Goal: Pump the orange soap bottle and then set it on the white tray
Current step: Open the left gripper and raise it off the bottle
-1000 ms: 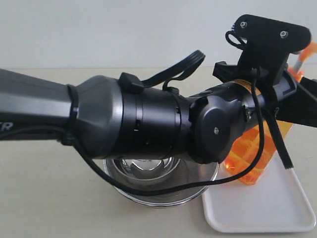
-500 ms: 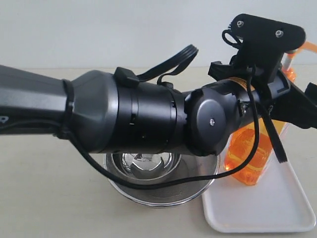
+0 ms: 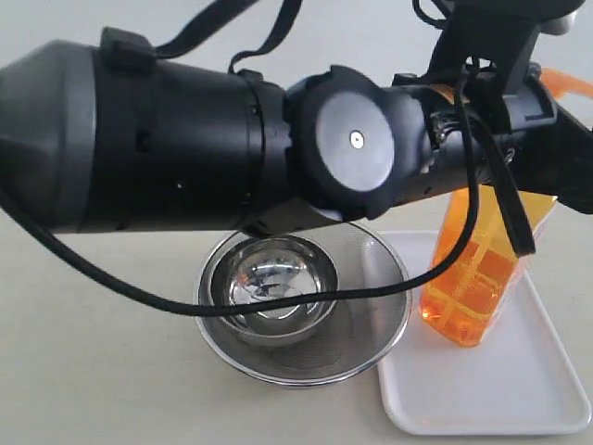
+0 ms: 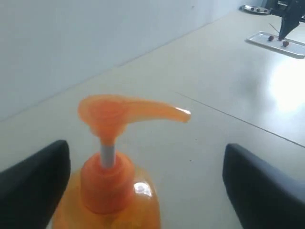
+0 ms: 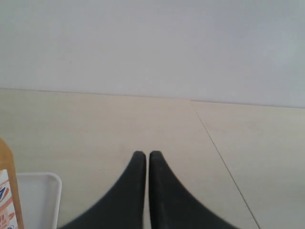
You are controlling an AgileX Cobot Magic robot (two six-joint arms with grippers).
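Best gripped across the broad, likely stiff but slick body, not the springy pump head (image 4: 114,112), of the orange soap bottle (image 3: 477,278) standing on the white tray (image 3: 519,394), with left tool (image 4: 145,183) spread wide either side of it and right tool (image 5: 146,157) pinched together, empty.

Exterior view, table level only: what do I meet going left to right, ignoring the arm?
Round steel mesh strainer with a steel bowl inside it → white tray, with the orange soap bottle standing on the tray.
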